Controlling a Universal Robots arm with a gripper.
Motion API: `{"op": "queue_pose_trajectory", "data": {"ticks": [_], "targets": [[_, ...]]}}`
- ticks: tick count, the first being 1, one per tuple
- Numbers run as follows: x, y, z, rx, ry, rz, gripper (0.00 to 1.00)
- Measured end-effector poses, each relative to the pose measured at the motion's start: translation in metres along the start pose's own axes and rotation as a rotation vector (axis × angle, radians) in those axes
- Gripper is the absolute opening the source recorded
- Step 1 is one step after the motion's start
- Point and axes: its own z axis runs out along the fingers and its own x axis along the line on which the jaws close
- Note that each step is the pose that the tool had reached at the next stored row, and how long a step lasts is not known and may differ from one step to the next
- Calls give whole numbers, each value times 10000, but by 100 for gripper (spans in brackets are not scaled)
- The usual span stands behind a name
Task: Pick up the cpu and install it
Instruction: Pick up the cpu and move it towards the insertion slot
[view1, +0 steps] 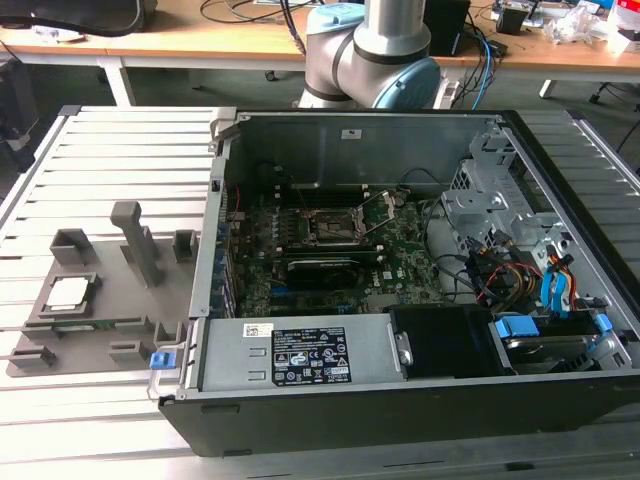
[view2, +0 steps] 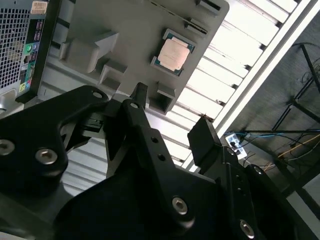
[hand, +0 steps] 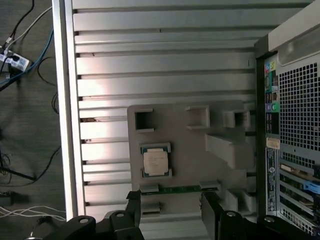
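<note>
The cpu (view1: 68, 292) is a small pale silver square lying flat in a recess of the grey holder plate (view1: 100, 300), on the slatted table at the exterior view's left. Both wrist views look down on the cpu (hand: 155, 160) (view2: 173, 54) from well above. My gripper (hand: 170, 200) (view2: 172, 112) hangs high over the holder plate (hand: 190, 150), open, with nothing between its black fingers (hand: 132, 200). The dark socket (view1: 335, 228) with its metal frame sits on the motherboard inside the open computer case (view1: 560, 400), with its frame lid raised.
Grey holder blocks (view1: 140, 240) stand up from the plate around the cpu. The case's rear panel (hand: 295, 110) borders the plate. A power supply (view1: 300, 355) and a drive cage with blue tabs (view1: 555, 290) fill the case front. Cables (hand: 20, 60) lie beyond the table edge (hand: 62, 100).
</note>
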Motion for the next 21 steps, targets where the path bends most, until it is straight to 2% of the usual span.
{"op": "queue_pose_trajectory", "data": {"ticks": [1, 2, 4, 21], "targets": [[1, 0, 0, -6, -8, -212, 60], [1, 0, 0, -7, -9, -223, 60], [1, 0, 2, -10, -10, -225, 60], [6, 6, 150, -13, -9, -224, 60]]}}
